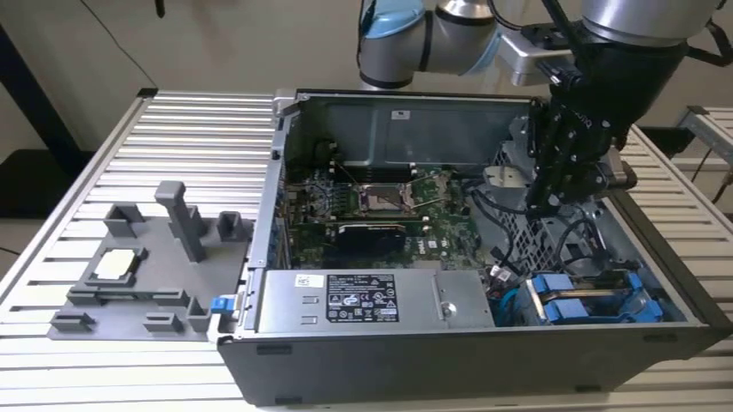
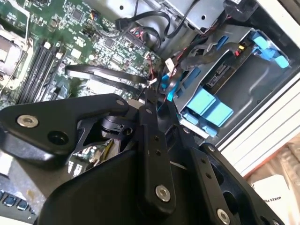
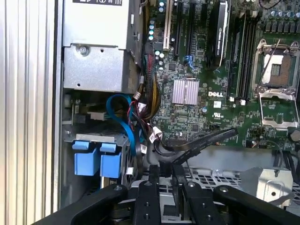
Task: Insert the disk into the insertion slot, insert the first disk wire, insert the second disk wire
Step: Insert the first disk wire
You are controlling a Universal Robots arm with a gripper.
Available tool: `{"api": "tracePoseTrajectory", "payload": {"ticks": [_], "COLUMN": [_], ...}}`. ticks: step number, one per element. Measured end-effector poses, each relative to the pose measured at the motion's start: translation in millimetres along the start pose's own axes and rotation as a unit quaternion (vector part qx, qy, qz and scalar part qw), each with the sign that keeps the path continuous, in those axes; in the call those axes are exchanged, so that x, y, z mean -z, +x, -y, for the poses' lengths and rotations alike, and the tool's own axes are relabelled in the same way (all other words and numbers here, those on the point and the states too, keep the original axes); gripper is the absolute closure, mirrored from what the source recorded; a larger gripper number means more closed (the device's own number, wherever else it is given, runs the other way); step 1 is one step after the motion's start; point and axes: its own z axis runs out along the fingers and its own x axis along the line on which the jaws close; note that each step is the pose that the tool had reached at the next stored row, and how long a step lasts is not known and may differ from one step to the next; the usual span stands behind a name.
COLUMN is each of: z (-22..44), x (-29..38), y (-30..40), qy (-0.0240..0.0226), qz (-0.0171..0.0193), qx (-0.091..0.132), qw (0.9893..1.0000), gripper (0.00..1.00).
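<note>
The disk (image 1: pixel 578 305) sits in the insertion slot (image 1: pixel 644 292) at the case's near corner on the exterior view's right, its blue caddy tabs facing up (image 3: pixel 96 159) (image 2: pixel 208 105). My gripper (image 1: pixel 541 206) hangs inside the open case, above the perforated cage and further in than the disk. In both wrist views its fingers (image 3: pixel 154 176) stand close together on the end of a black flat disk wire (image 3: pixel 206 139) (image 2: pixel 103 75) that curves in from over the motherboard. The gripper (image 3: pixel 166 171) (image 2: pixel 157 97) is not yet shut on that wire's connector. A blue wire (image 3: pixel 123 117) loops beside the disk.
The grey labelled power-supply box (image 1: pixel 366 300) lies along the case's near wall. The green motherboard (image 1: pixel 378 215) fills the middle. A perforated grey cage (image 3: pixel 220 177) sits under the gripper. Loose black cables (image 1: pixel 504 257) crowd around the disk. A grey fixture plate (image 1: pixel 149 257) stands outside the case at the exterior view's left.
</note>
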Motion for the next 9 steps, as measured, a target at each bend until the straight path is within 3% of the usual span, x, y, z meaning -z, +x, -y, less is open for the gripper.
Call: {"api": "tracePoseTrajectory", "payload": {"ticks": [1,3,5,9], "z": [-5.5,-9.4,-11.8,-14.9], "x": [-2.0,-3.7,-4.6,-6.1], "y": [-0.7,-1.3,-1.6,-2.4], "qy": [0.0043,0.0080,0.0112,0.0172], "qz": [-0.0019,-0.0032,-0.0060,-0.0151], "qx": [0.001,0.001,0.002,0.006], "qw": [1.0000,1.0000,0.9999,0.9997], "gripper": [0.73,0.73,0.73,0.73]}}
